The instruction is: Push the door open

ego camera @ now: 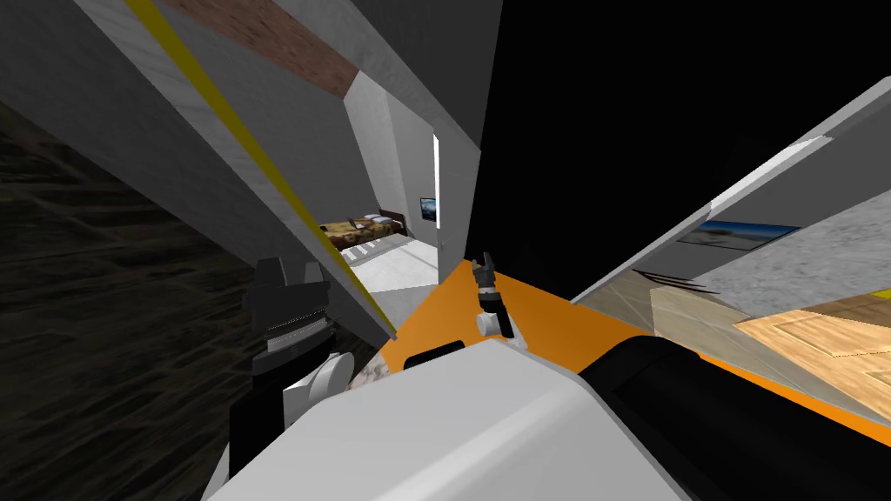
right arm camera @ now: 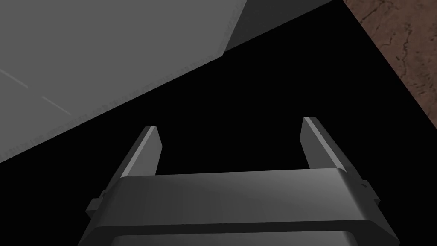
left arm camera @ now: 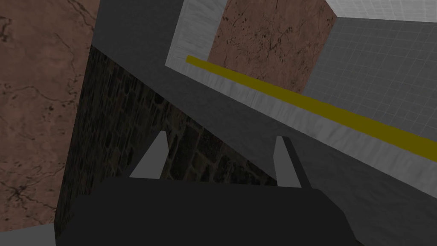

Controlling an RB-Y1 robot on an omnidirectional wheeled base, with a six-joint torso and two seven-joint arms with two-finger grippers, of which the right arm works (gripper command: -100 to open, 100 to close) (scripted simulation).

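Grey, flat and untextured, the door (ego camera: 459, 200) stands at 12 o'clock in the head view, narrow and slab-like, beyond the right jaws. Right jaws: spread wide, empty, door face at their 10 o'clock, black area ahead. Left jaws: spread, empty, facing a yellow-striped pale panel (left arm camera: 298, 119) and a dark brick wall (left arm camera: 128, 128).

**Hidden and truncated regions**

The grey panel (ego camera: 217, 174) with a yellow stripe is cut off by the head view's upper edge. The bed (ego camera: 361, 230) beyond is partly hidden behind that panel. The wall picture (ego camera: 428, 208) is too small to be read. Whether the right claw (ego camera: 483, 257) touches anything cannot be told.
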